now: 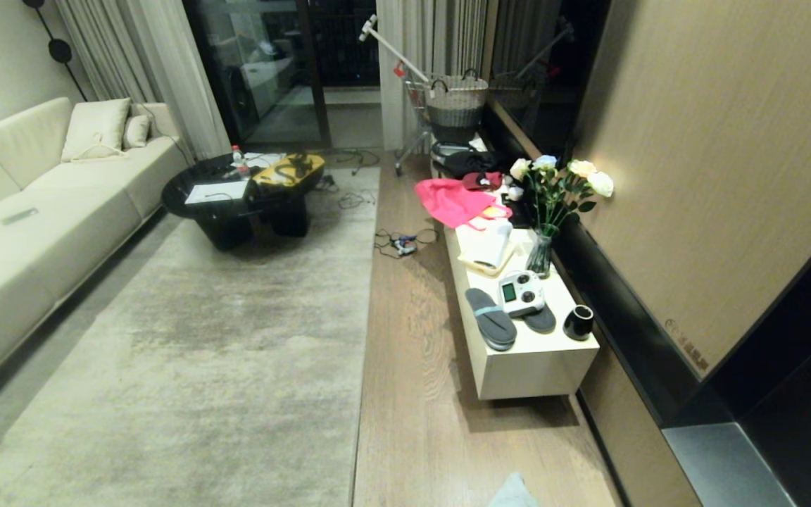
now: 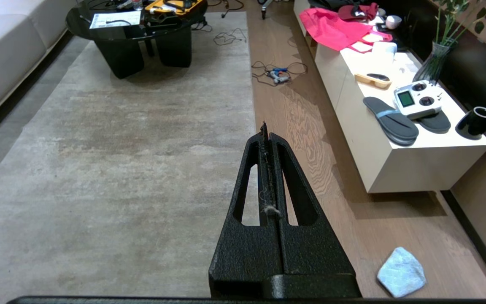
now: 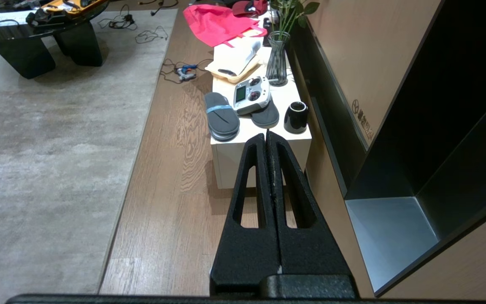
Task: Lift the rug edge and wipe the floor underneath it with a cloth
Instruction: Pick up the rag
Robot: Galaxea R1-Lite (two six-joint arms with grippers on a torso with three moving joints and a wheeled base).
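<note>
Beige-grey rug edge flat on wood floor, blue-white cloth at 5 o'clock, L gripper & R gripper jaws pressed together, empty.

Left gripper fingers pressed together, held up off the ground; right gripper likewise closed, raised, empty.

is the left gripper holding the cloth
No, the cloth lies loose on the wood floor, and the left gripper is shut on nothing.

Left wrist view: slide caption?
Shut left gripper above mottled beige rug edge; pale blue fluffy cloth on wood-grain floor.
</note>
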